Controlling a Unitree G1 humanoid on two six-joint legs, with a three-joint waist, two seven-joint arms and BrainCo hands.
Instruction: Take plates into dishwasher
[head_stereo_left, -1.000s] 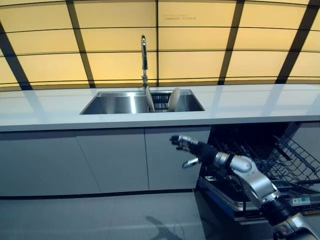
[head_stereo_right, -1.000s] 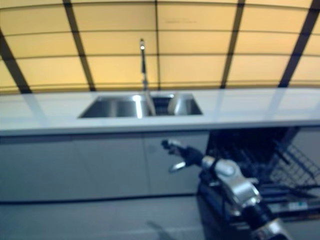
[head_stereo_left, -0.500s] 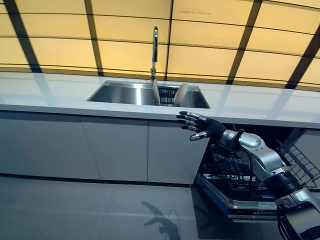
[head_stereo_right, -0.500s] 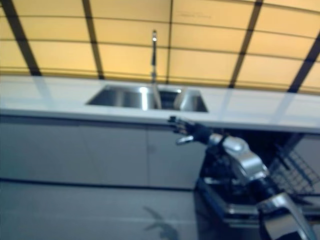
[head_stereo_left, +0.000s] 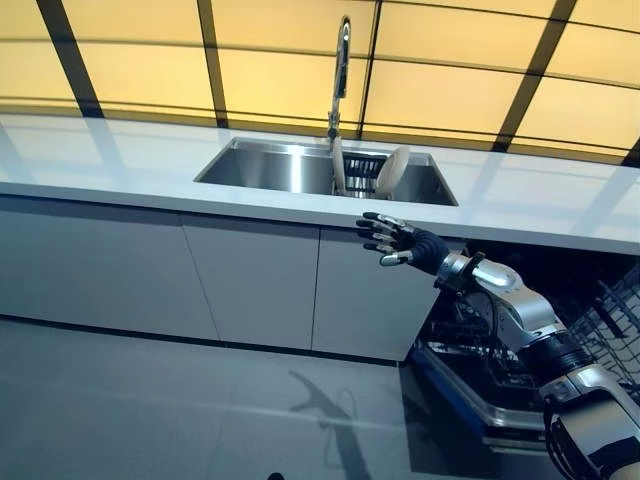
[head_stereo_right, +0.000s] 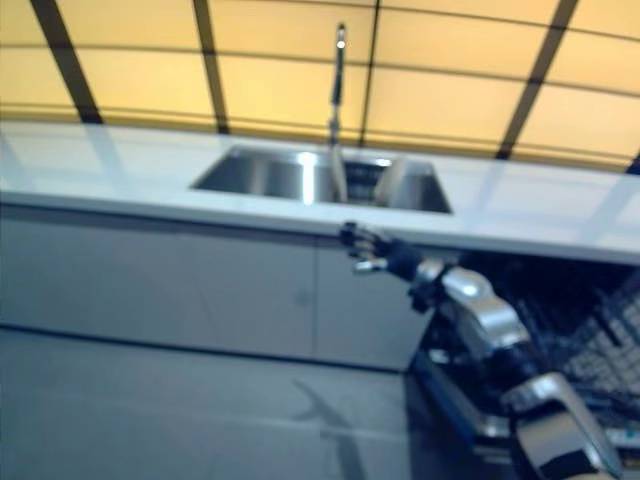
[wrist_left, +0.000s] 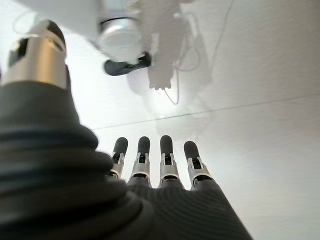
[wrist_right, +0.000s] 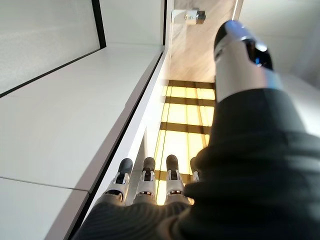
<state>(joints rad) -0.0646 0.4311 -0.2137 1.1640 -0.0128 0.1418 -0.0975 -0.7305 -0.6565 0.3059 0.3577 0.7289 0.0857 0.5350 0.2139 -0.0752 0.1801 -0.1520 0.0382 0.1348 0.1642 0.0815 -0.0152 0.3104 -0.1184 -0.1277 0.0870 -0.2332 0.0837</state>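
Two pale plates stand on edge in a dark rack inside the steel sink, just right of the tap. My right hand is raised in front of the counter's edge, below the sink's right end, open with fingers spread and holding nothing. Its wrist view shows straight fingers against cabinet fronts and yellow panels. The open dishwasher with its wire rack lies at the lower right. My left hand shows only in its wrist view, open over pale floor.
A long white countertop runs across the view over grey cabinet doors. Yellow wall panels with dark strips stand behind it. Grey floor spreads in front of the cabinets.
The whole picture has shifted, so the camera moved. My right hand has risen from beside the dishwasher toward the counter edge under the sink, fingers still spread.
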